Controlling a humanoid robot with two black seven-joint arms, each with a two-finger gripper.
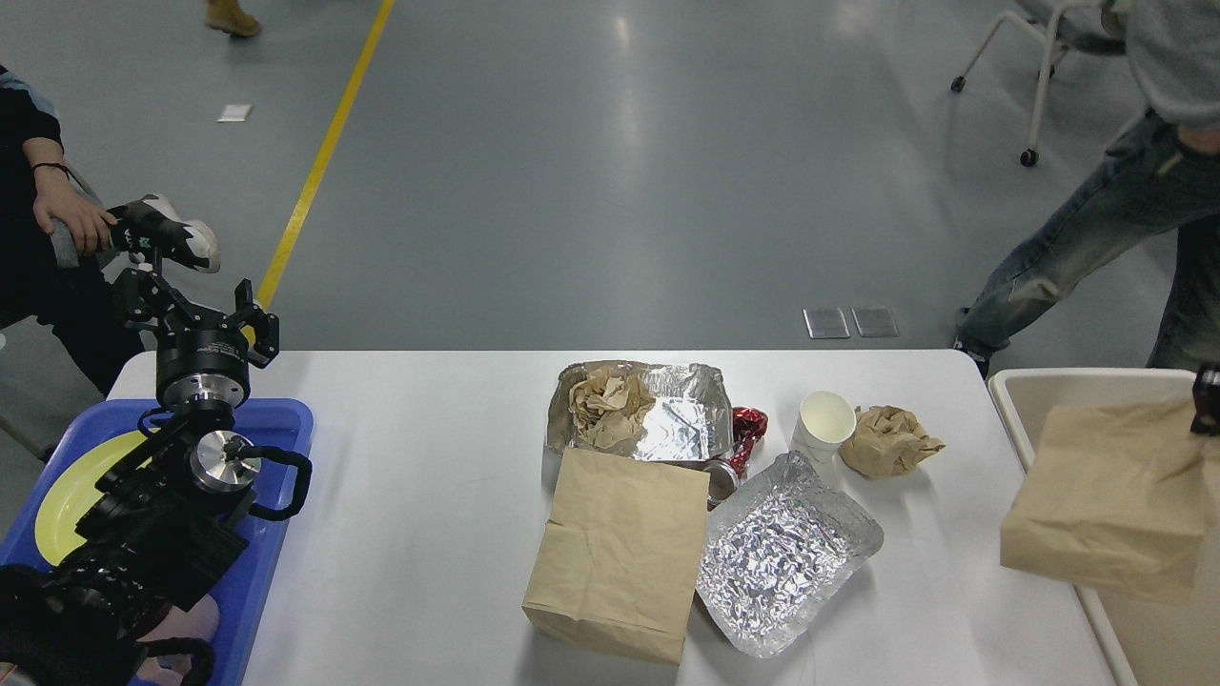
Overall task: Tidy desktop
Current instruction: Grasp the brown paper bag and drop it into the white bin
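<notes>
Desktop (429, 495) half cleared, one bag on its way out.

The desktop fills mid-frame, holding a bag (620, 553), two foil trays (782, 553), a cup (824, 424) and crumpled paper (886, 440): plenty left, I'd say. Right claw (1209, 400), barely in view at the edge, holds another bag (1106, 505) over the bin (1048, 391), off the desktop's right end. Left claw (205, 310) hovers over the blue tray (286, 419) at the left end, fingers apart, holding nothing.

Matt white desktop (429, 495) under me, smooth, with two crinkled foil trays (782, 557) throwing back glossy silver light. A flat brown paper bag (620, 553) lies dull and creased, and a second paper bag (1110, 500) of the same rough kraft hangs at my right. Blue tray (286, 429) by my left arm looks like smooth plastic.
</notes>
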